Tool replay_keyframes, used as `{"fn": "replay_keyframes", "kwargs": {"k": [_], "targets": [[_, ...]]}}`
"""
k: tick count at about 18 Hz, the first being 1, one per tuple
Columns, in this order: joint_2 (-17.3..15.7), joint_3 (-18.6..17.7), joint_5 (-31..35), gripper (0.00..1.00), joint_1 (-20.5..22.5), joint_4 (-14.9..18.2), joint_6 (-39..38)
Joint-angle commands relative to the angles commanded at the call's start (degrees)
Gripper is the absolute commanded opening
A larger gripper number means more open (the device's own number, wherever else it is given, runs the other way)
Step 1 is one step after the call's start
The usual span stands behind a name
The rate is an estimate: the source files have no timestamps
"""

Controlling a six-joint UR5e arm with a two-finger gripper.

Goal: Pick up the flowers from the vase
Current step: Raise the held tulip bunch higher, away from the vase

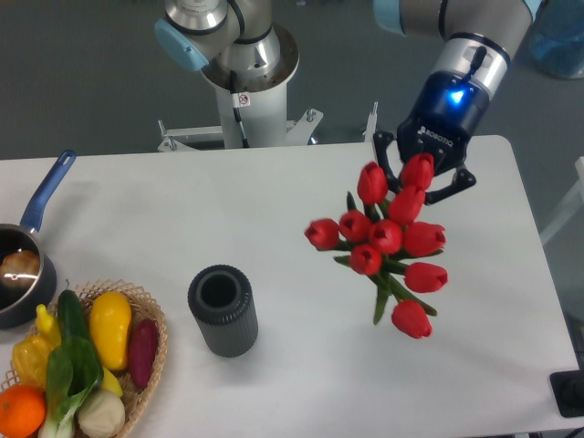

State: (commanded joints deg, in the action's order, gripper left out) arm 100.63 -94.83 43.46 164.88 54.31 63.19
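Table (pixel 274 228), a broad white top, carries everything here, and above its right half the black two-finger gripper (pixel 422 179) with its blue-lit wrist holds the flowers (pixel 388 242), a bunch of red tulip buds on green stems and leaves, tilted and well apart from the vase. Judging by this, the pick is essentially made: the bunch is out, and what remains is only to carry it clear or hold it steady without shaking buds loose. The jaws look pinched onto the upper part of the bunch among the topmost buds, though the exact contact is hidden behind the red heads. Basket (pixel 151 315), woven wicker at the lower left, holds a yellow pepper, a green cucumber, a purple root, an orange and some leafy greens. The vase (pixel 222 310), a short dark grey ribbed cylinder standing upright just right of the basket, shows an open round mouth with nothing in it. The blue-handled saucepan (pixel 27 255) at the left edge holds something pale and brownish that I cannot identify.
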Motion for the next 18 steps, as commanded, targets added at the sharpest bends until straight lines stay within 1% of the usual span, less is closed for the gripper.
{"fn": "replay_keyframes", "kwargs": {"k": [1, 2, 4, 5, 6, 8, 9, 10, 11, 13, 16, 18], "targets": [[-0.09, 0.44, 4.49, 0.0, -0.52, 0.18, 0.18], [-0.09, 0.79, 11.15, 0.0, -1.14, 0.79, 1.74], [0.09, 1.23, 15.85, 0.0, -1.06, 3.42, 4.91], [0.35, 2.01, 18.48, 0.0, -1.14, 5.0, 7.62], [0.87, 3.85, 21.03, 0.0, -1.23, 7.62, 10.52], [2.28, 7.72, 29.19, 0.0, -1.93, 16.31, 16.41], [2.81, 9.21, 33.58, 0.0, -2.63, 19.4, 18.96], [3.16, 10.19, 37.02, 0.0, -3.16, 21.25, 20.55], [3.43, 11.07, 38.97, 0.0, -3.69, 22.23, 20.92], [3.87, 11.34, 39.86, 0.0, -4.13, 23.03, 21.01], [4.39, 11.43, 41.96, 0.0, -4.39, 22.94, 20.92], [4.39, 10.55, 43.38, 0.0, -5.79, 22.6, 20.57]]}}
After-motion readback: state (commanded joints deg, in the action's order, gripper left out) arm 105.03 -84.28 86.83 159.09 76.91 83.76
